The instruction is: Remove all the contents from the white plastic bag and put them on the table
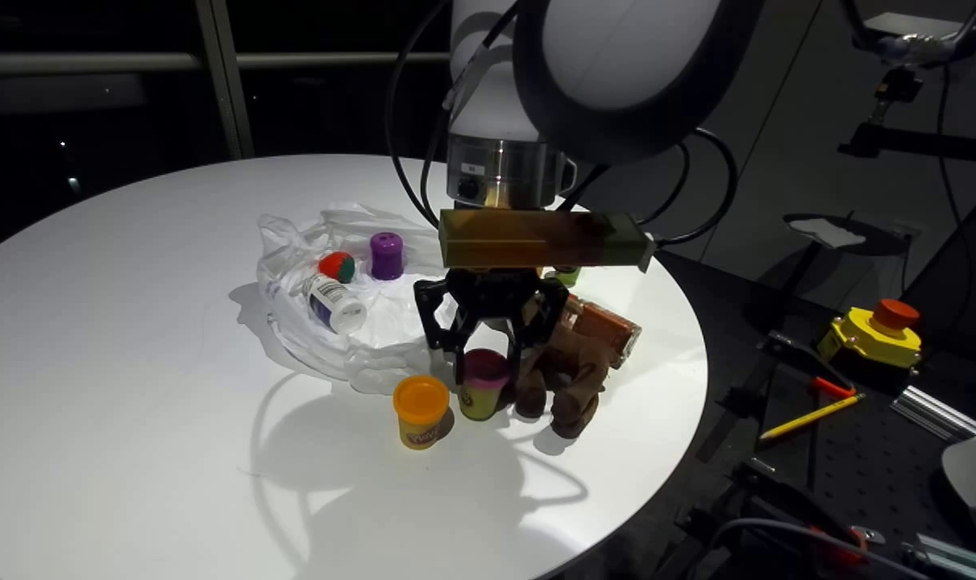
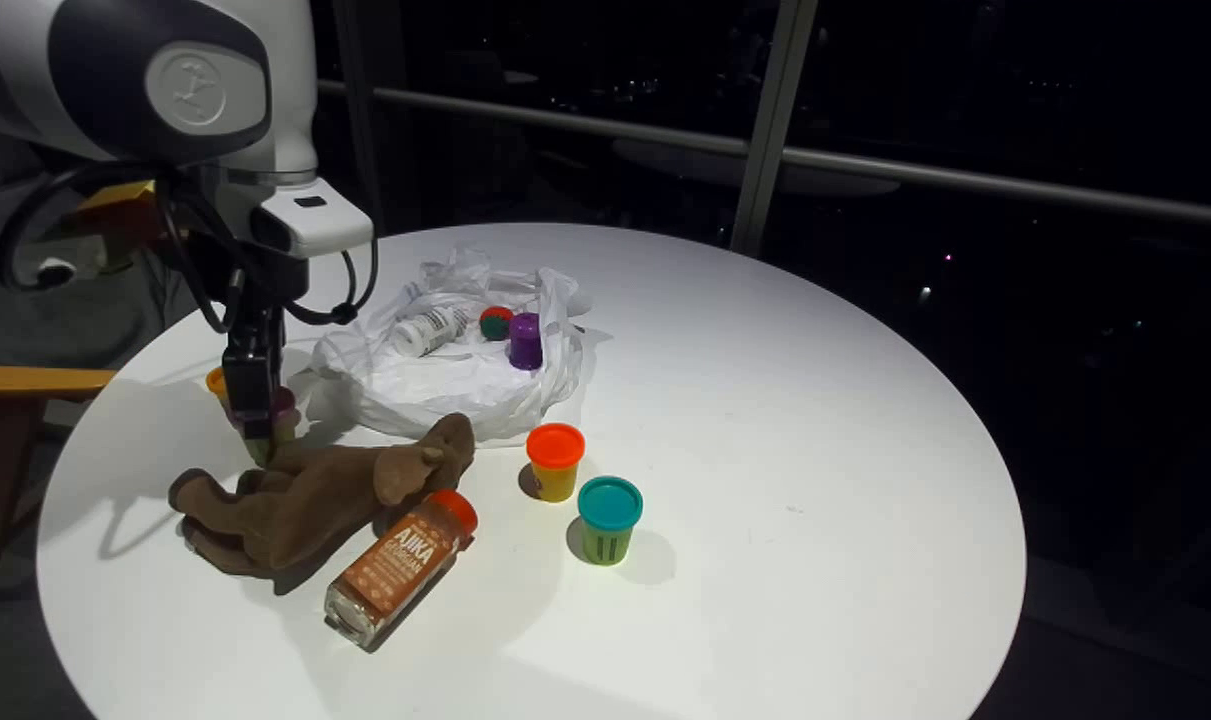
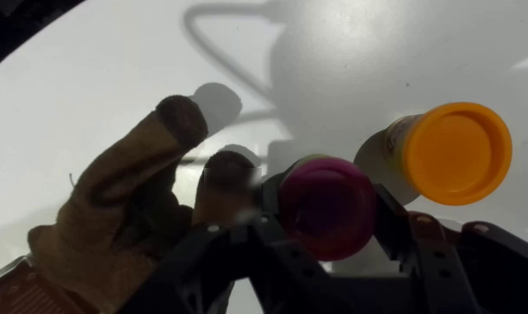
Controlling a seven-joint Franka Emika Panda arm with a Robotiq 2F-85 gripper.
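Observation:
The white plastic bag [image 1: 395,318] lies spread open on the table, and it also shows in an exterior view [image 2: 415,392]. In it are a white bottle [image 1: 334,304] on its side, a red and green strawberry-like piece [image 1: 337,266] and a purple container [image 1: 387,256]. My gripper [image 1: 486,372] is low in front of the bag, its fingers closed against both sides of a pink-lidded tub [image 3: 327,209]. The tub's base is at or near the table; I cannot tell if it touches. An orange-lidded tub [image 1: 421,412] stands just beside it, also in the wrist view [image 3: 458,153].
A brown toy animal [image 2: 315,505] lies right against the gripper's side. A spice jar [image 2: 397,565] lies next to it. A red-lidded tub [image 2: 555,465] and a teal-lidded tub [image 2: 610,522] stand upright on the table. The round table's edge [image 1: 701,387] is beyond the toy.

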